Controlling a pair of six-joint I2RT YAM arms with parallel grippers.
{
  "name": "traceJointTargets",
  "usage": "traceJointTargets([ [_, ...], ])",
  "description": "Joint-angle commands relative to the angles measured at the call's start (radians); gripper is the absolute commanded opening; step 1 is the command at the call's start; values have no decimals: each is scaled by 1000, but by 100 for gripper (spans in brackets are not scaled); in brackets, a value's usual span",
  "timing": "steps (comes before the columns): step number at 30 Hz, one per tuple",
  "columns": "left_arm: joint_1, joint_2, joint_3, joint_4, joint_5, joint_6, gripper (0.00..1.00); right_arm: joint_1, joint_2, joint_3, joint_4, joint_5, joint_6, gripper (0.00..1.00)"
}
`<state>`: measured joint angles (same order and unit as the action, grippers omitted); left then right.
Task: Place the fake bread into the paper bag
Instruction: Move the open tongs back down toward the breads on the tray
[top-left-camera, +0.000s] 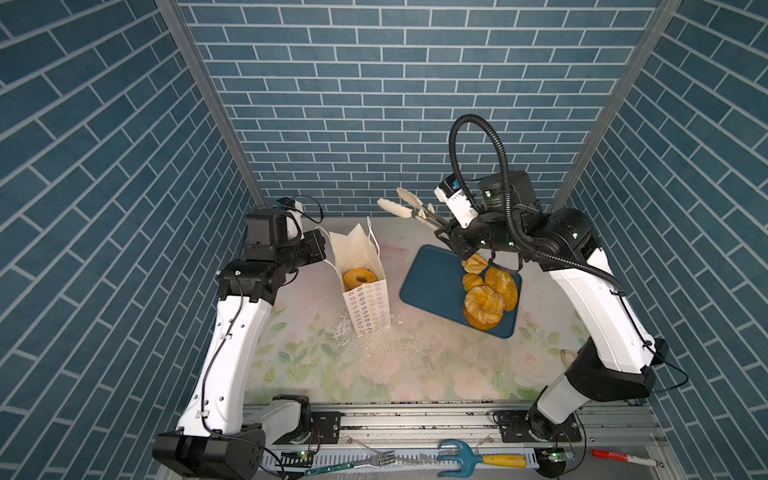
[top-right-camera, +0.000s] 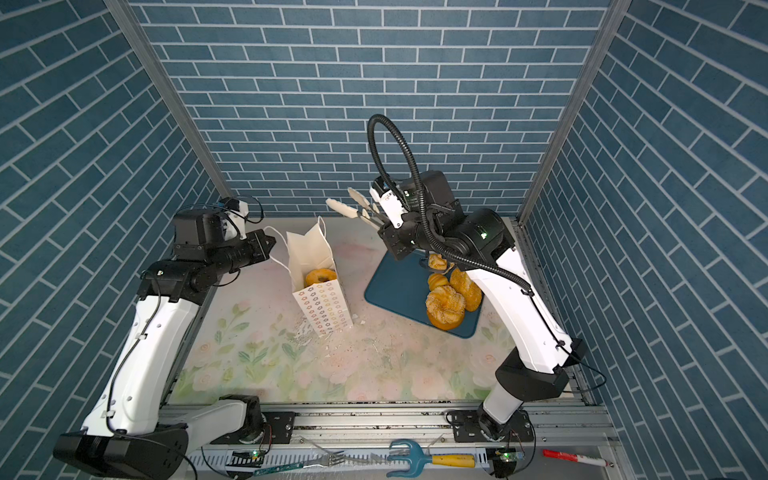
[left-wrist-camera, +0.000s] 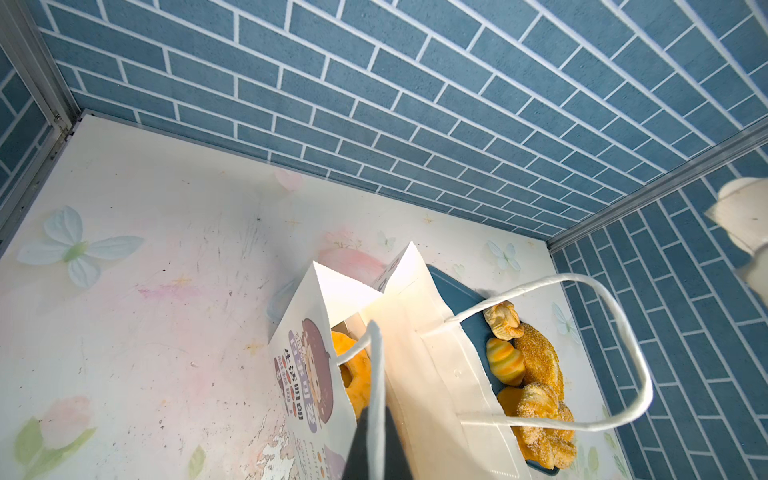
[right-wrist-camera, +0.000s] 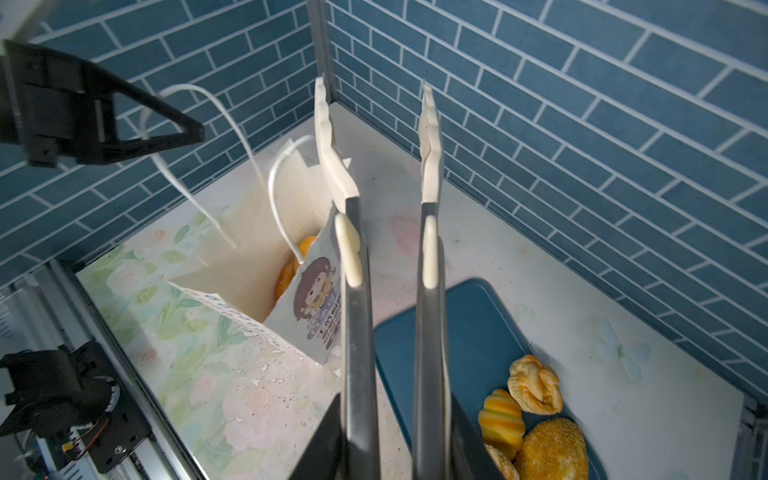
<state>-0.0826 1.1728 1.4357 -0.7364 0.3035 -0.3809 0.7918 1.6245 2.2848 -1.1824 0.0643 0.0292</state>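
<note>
The white paper bag (top-left-camera: 365, 307) (top-right-camera: 324, 307) stands upright and open at mid-table. A ring doughnut (top-left-camera: 359, 277) (left-wrist-camera: 353, 374) lies inside it. My left gripper (top-left-camera: 322, 245) (left-wrist-camera: 376, 436) is shut on one cord handle (left-wrist-camera: 376, 374) at the bag's left. Several more fake bread pieces sit on a blue tray (top-left-camera: 432, 274) (right-wrist-camera: 457, 332): a pale knot (top-left-camera: 475, 263), a small croissant (right-wrist-camera: 500, 419), a crumb bun (top-left-camera: 502, 287) and a twisted roll (top-left-camera: 484, 309). My right gripper (top-left-camera: 451, 232) (right-wrist-camera: 395, 415) is shut on tongs (top-left-camera: 399, 201) (right-wrist-camera: 428, 124). Their tips are apart and empty, raised behind the bag and tray.
Blue brick walls close in the back and both sides. White flakes (top-left-camera: 345, 332) lie on the floral tabletop beside the bag. On the front rail lie a table fork (top-left-camera: 374, 459), a blue hand rake (top-left-camera: 457, 455) and a red marker (top-left-camera: 619, 457).
</note>
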Motion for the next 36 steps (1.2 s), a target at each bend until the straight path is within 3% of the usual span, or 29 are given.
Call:
traceJointTargets([
  [1, 4, 3, 22, -9, 8, 15, 0, -75, -33, -51, 28, 38, 91, 35],
  [8, 4, 13, 36, -20, 9, 25, 0, -231, -17, -242, -44, 61, 170, 36],
  [17, 4, 14, 28, -26, 0, 30, 0, -352, 31, -469, 9, 73, 200, 37],
  [36, 4, 33, 23, -24, -7, 28, 0, -449, 188, -541, 92, 53, 204, 44],
])
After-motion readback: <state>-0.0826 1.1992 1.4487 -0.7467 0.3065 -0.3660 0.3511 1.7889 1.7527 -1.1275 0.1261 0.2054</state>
